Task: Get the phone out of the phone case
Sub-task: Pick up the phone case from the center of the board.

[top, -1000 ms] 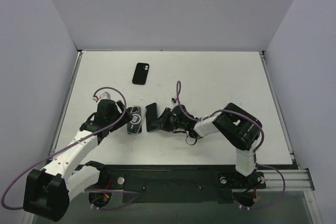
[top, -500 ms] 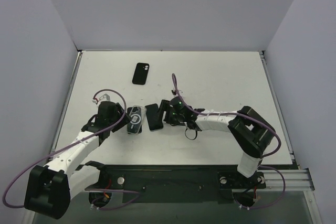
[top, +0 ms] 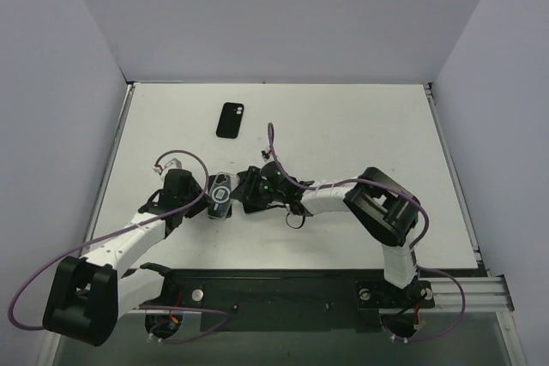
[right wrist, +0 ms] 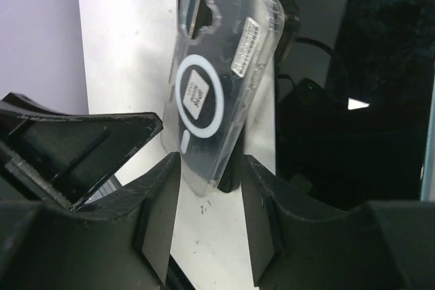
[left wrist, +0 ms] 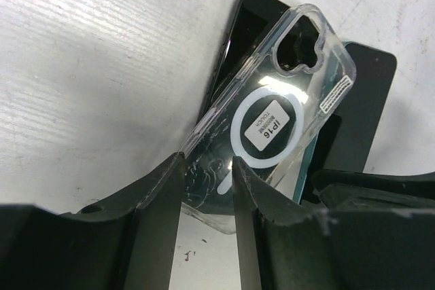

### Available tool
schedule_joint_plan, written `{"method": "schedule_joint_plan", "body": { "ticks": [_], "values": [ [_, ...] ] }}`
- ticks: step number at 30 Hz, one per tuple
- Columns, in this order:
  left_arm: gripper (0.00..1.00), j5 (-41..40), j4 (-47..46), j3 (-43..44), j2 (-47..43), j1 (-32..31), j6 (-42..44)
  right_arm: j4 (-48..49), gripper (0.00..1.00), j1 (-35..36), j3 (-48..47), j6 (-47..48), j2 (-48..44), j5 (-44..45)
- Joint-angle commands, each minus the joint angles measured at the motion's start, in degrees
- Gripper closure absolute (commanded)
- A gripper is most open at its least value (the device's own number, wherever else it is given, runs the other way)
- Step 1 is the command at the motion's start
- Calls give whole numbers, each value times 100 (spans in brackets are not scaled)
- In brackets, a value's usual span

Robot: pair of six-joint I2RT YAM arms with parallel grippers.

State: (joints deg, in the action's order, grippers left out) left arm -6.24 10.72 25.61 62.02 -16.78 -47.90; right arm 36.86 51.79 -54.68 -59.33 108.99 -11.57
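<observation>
Left of centre on the table (top: 360, 126): one clear case (left wrist: 272, 113), tilted on edge, long axis near-to-far, with a dark phone (left wrist: 251, 15) showing behind its far edge and one dark slab (left wrist: 367, 93) just right. Faced at its near end by the part-open left gripper (left wrist: 207, 161); faced from the right by the right gripper (right wrist: 209, 161), jaws parted, contact unclear. Well apart, far-left: one more black slab (top: 230, 120).
</observation>
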Motion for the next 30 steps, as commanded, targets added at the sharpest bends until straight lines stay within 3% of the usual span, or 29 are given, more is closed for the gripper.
{"method": "schedule_joint_plan", "body": {
  "ticks": [1,17,23,30],
  "values": [
    [57,-132,-395,-99,135,34,-105,1086,64,-20,-210,-685,377,-284],
    [58,-176,-439,-284,126,51,-123,1316,62,-116,-421,-466,711,-82],
    [58,-132,-527,-319,153,60,-150,1244,67,-73,-772,-535,887,-214],
    [58,-158,-492,-346,-14,95,-202,1139,68,-55,-1159,-606,1195,-249]
  ]
}}
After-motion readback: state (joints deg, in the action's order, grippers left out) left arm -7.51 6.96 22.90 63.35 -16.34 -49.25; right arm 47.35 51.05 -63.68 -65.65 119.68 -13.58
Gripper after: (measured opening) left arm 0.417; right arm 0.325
